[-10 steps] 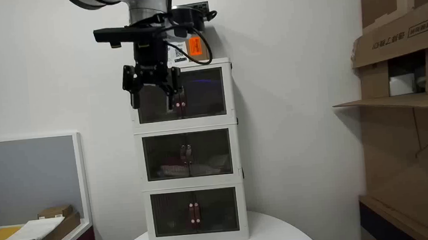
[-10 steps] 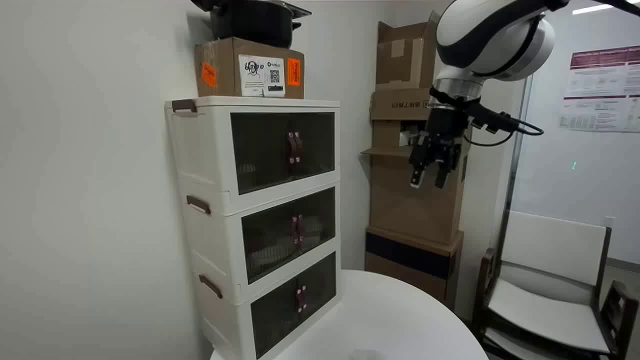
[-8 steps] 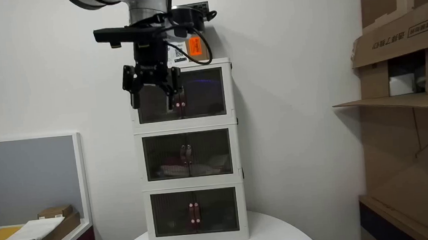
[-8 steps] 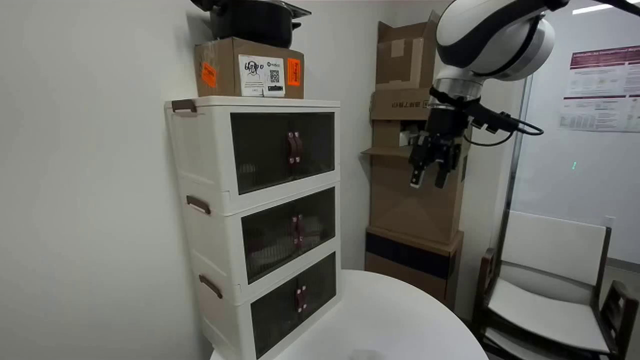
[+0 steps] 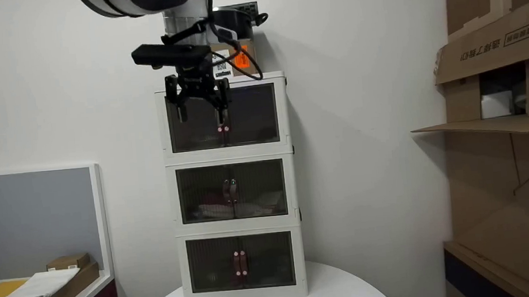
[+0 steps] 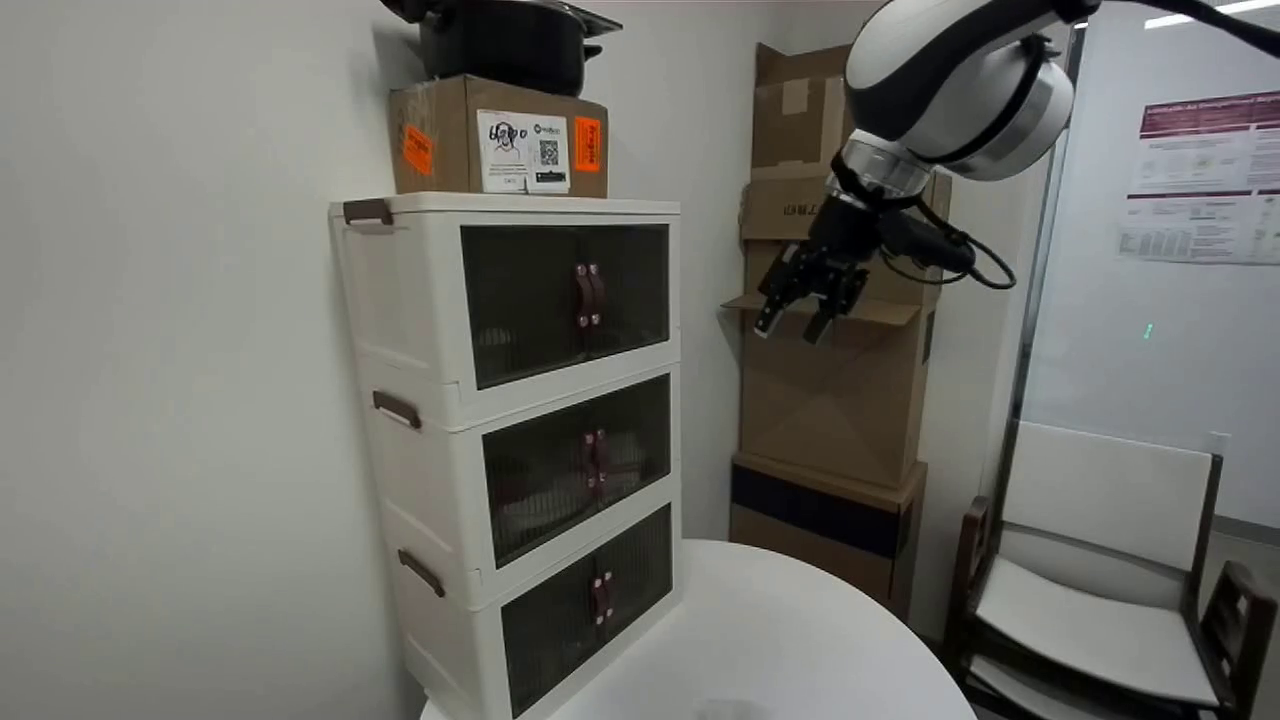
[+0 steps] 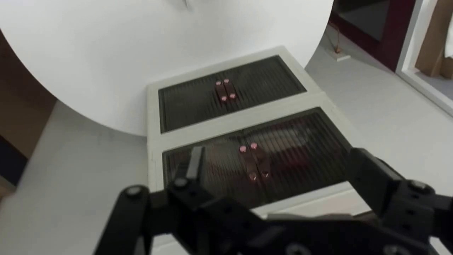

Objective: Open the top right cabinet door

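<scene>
- The door (image 5: pixel 255 115), top right on the white cabinet (image 5: pixel 235 225), is closed; it lies just above the centre of the frame in an exterior view, its reddish handle (image 5: pixel 227 128) at its left edge.
- The left door (image 5: pixel 195 137) beside it is closed too, as are the middle doors (image 5: pixel 206 186) and bottom doors (image 5: pixel 213 266).
- The pincer (image 5: pixel 201 117) stands wide, its fingers (image 5: pixel 182 113) spread and pointing down; in that view it covers part of the left door.
- In an exterior view the pincer (image 6: pixel 790 330) hangs right of centre, tilted, apart from the cabinet; the arm (image 6: pixel 950 90) comes in from the upper right.
- In the wrist view the pincer enters from the bottom and mostly hides the top tier; I cannot make out the door there.
- The cabinet stands on a white worktop (image 5: pixel 346 288), low in both exterior views.
- Upper left in an exterior view, a box (image 6: pixel 500 135) sits on the cabinet, with a pot (image 6: pixel 505 50) on the box.
- In that view brown cartons (image 6: pixel 830 400) stand right of centre, a chair (image 6: pixel 1100 560) lower right, a poster (image 6: pixel 1210 180) upper right.
</scene>
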Robot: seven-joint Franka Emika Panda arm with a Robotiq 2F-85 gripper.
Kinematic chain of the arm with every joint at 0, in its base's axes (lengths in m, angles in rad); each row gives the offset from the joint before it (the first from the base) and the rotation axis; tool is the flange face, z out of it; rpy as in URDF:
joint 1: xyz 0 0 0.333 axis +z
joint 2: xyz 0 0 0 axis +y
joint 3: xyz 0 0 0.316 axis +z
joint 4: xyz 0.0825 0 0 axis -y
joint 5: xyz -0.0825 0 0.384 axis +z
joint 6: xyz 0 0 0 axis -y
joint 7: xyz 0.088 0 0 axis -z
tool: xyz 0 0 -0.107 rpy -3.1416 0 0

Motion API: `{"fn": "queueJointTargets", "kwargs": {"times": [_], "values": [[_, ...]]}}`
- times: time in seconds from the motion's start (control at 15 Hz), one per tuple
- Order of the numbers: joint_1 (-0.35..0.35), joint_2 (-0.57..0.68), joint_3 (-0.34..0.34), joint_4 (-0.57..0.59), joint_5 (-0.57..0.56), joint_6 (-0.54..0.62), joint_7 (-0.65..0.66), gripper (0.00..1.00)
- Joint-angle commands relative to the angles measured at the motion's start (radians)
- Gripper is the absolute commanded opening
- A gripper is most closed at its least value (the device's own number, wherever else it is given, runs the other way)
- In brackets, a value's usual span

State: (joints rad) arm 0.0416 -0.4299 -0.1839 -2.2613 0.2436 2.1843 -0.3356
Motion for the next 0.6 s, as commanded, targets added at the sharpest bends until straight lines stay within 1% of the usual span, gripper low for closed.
{"fn": "queueJointTargets", "kwargs": {"times": [0.0,0.13,0.33,0.4,0.47,0.53], "values": [[0.081,0.14,-0.009,0.094,0.14,0.206,-0.133,1.0],[0.129,0.215,-0.015,0.159,0.223,0.296,-0.238,1.0],[0.175,0.339,-0.012,0.289,0.404,0.387,-0.433,1.0],[0.176,0.378,-0.002,0.342,0.479,0.393,-0.508,1.0],[0.209,0.418,-0.03,0.394,0.547,0.393,-0.587,1.0],[0.21,0.454,-0.029,0.451,0.622,0.371,-0.667,1.0]]}}
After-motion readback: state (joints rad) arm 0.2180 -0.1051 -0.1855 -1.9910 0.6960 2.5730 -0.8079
